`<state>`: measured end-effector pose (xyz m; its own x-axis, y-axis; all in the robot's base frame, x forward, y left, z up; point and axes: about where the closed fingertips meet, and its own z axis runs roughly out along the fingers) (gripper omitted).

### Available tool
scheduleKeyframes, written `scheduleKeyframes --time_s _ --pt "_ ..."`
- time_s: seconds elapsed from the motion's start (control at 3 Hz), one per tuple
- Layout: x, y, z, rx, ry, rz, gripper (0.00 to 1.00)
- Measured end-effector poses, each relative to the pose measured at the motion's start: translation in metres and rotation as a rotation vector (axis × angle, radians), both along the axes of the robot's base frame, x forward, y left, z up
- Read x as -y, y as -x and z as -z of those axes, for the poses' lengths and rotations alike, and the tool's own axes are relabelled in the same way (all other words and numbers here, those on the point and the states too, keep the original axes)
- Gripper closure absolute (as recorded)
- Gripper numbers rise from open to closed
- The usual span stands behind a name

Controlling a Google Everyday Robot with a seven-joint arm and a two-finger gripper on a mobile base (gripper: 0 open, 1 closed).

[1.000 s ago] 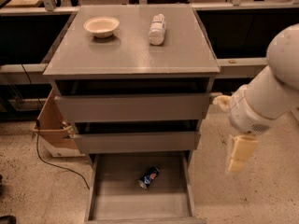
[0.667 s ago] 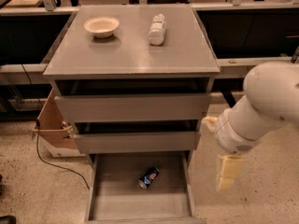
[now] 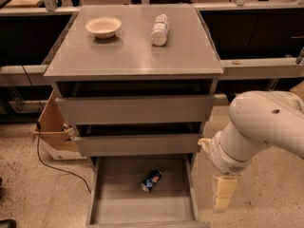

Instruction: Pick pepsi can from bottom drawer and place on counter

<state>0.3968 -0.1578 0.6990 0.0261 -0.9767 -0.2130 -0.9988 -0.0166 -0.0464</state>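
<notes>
The pepsi can (image 3: 151, 180) lies on its side on the floor of the open bottom drawer (image 3: 114, 205), near the middle. The grey counter (image 3: 133, 51) tops the cabinet. My gripper (image 3: 223, 194) hangs pointing down to the right of the drawer, outside its right wall, on the white arm (image 3: 259, 127). It is apart from the can and holds nothing that I can see.
A beige bowl (image 3: 103, 26) and a white plastic bottle (image 3: 160, 29) lying on its side rest on the counter. The two upper drawers (image 3: 135, 110) are shut. A cardboard box (image 3: 52, 129) and a black cable (image 3: 52, 163) sit on the floor at left. Benches run behind.
The arm has swung left and downward, bringing the gripper lower and closer to the drawer's right side. The can, bowl and bottle have not moved.
</notes>
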Motion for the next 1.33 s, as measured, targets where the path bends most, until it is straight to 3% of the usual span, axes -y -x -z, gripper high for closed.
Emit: scheduleKeyframes --time_s 0.33,0.67,1.33 --pt "-0.002 0.0 0.018 0.026 0.054 -0.031 0.0" --pt "-0.004 -0.014 0.071 0.066 0.105 -0.108 0.0" --pt "-0.004 -0.057 0.179 0.102 0.066 -0.207 0.0"
